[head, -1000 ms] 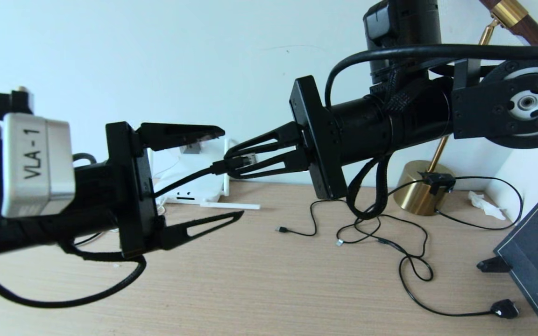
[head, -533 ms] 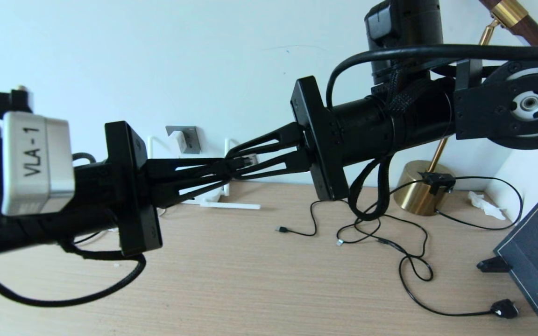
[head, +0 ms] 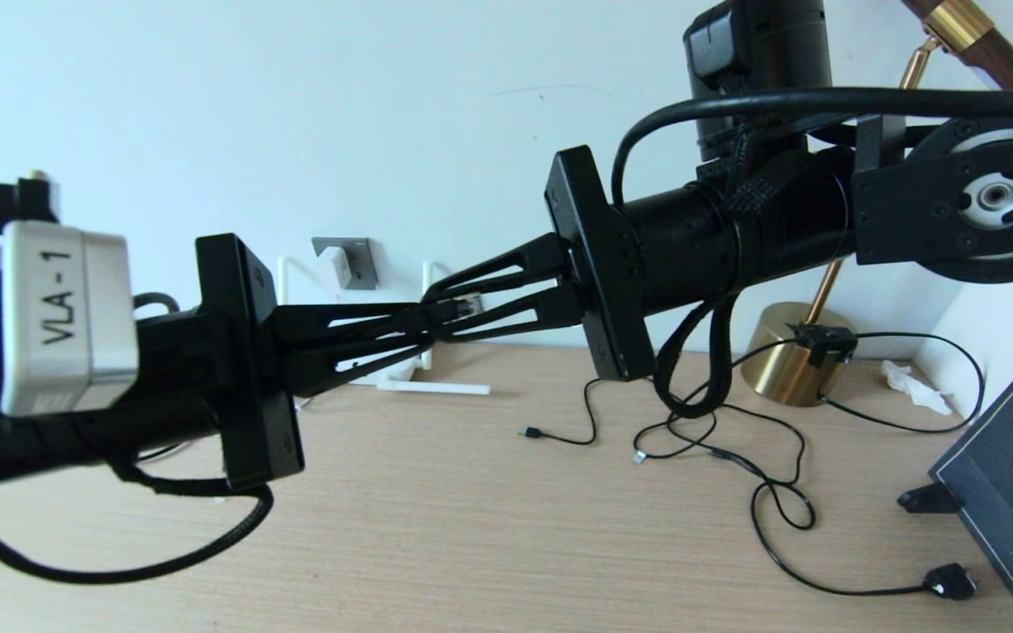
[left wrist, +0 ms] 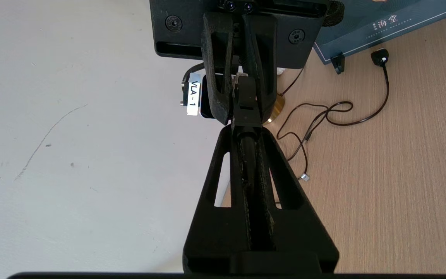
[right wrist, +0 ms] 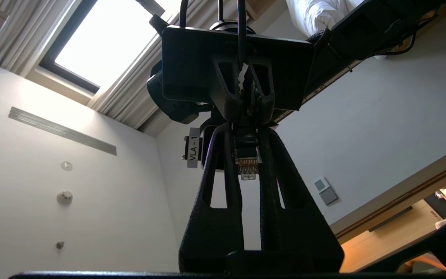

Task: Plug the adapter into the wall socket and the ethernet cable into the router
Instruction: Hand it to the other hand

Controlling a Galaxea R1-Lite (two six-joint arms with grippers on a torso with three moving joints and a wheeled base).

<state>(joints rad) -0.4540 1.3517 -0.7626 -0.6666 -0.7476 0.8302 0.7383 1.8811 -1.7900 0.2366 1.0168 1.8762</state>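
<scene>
Ethernet cable (head: pixel 449 309) connector pinched between both grippers above bench (head: pixel 506 527): left gripper (head: pixel 423 327) fingers clamped on cable, right gripper (head: pixel 433 308) fingers apparently clamped on plug.

surface: wooden desk (head: pixel 489 527) | on it — router (head: pixel 401 374), thin black cables (head: pixel 735 457), brass lamp base (head: pixel 788 356), tissue (head: pixel 915 387)
</scene>
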